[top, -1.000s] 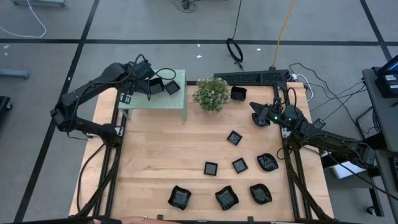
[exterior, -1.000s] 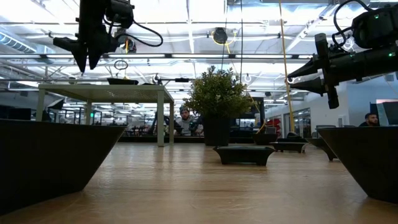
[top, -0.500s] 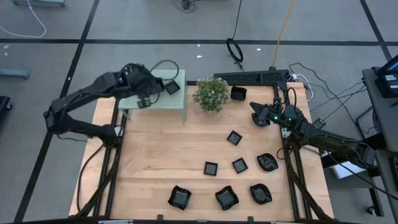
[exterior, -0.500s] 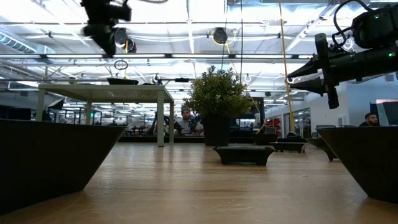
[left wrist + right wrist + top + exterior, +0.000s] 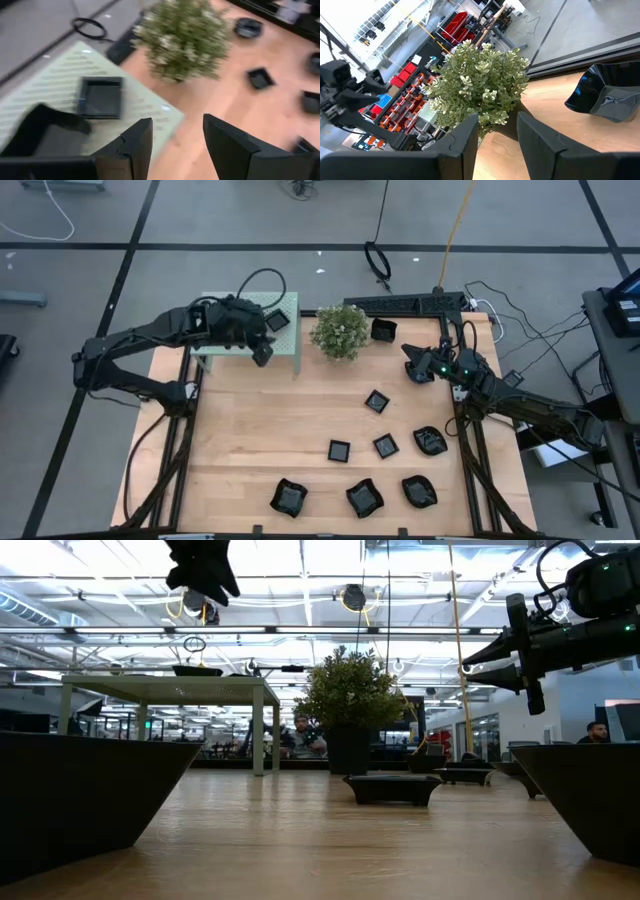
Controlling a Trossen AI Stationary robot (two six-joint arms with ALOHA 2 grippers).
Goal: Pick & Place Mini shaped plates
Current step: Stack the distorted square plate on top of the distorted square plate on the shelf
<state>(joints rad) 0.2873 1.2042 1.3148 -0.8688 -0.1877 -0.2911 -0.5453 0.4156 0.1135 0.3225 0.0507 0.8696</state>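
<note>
Several small black plates lie on the wooden table, among them a square one point(image 5: 376, 401) and a wavy one point(image 5: 289, 496). Another square plate point(image 5: 277, 322) point(image 5: 100, 97) rests flat on the pale green stand point(image 5: 287, 345) point(image 5: 55, 75). A further dish point(image 5: 383, 330) point(image 5: 607, 97) sits by the table's far edge. My left gripper point(image 5: 262, 352) point(image 5: 177, 145) hovers open and empty over the stand's near right corner. My right gripper point(image 5: 411, 364) point(image 5: 497, 135) hangs open and empty right of the plant, pointing toward it.
A green potted plant point(image 5: 340, 330) point(image 5: 182, 40) stands between the stand and the far dish. The stand's legs point(image 5: 258, 730) rise from the table's far left part. Bare wood point(image 5: 240, 430) stretches across the table's left and middle. Cables lie on the floor beyond the far edge.
My left gripper has swung from over the stand's top toward the table's right and near side, turning as it went, and now hangs at the stand's near right corner. The square plate on the stand has stayed put.
</note>
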